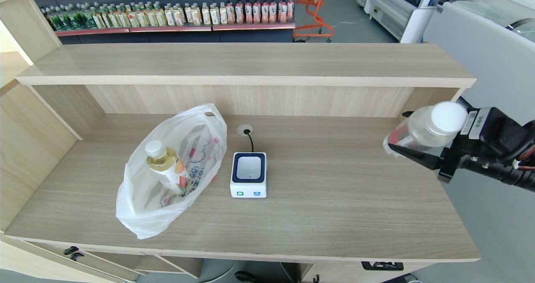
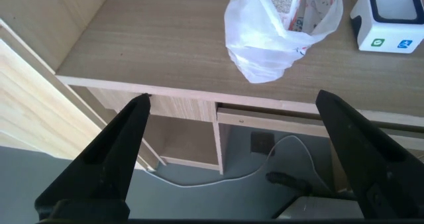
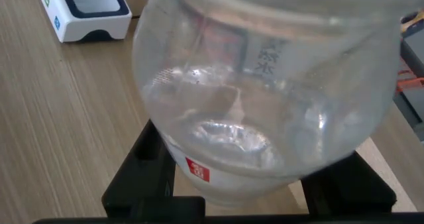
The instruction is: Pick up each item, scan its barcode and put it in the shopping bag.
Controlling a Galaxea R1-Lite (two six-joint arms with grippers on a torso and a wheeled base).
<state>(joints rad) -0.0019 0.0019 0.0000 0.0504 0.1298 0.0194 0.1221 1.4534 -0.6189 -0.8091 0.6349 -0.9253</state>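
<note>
My right gripper [image 1: 411,149] is shut on a clear water bottle [image 1: 424,129] with a white cap, held above the right end of the wooden counter [image 1: 334,199]. Up close, the water bottle [image 3: 265,98] bears a red label mark and sits between the black fingers [image 3: 142,168]. A white shopping bag [image 1: 167,170] lies at the counter's left with a tea bottle [image 1: 167,168] inside. The white barcode scanner [image 1: 248,174] stands just right of the bag. My left gripper [image 2: 232,151] is open, above and in front of the counter's front edge, with the shopping bag [image 2: 278,32] and scanner [image 2: 387,18] beyond it.
A raised wooden ledge [image 1: 246,63] runs along the back of the counter and a side wall [image 1: 25,149] closes its left. The scanner's cable runs to a grommet [image 1: 245,129]. Shelves of drinks [image 1: 167,13] and freezers [image 1: 480,32] stand behind.
</note>
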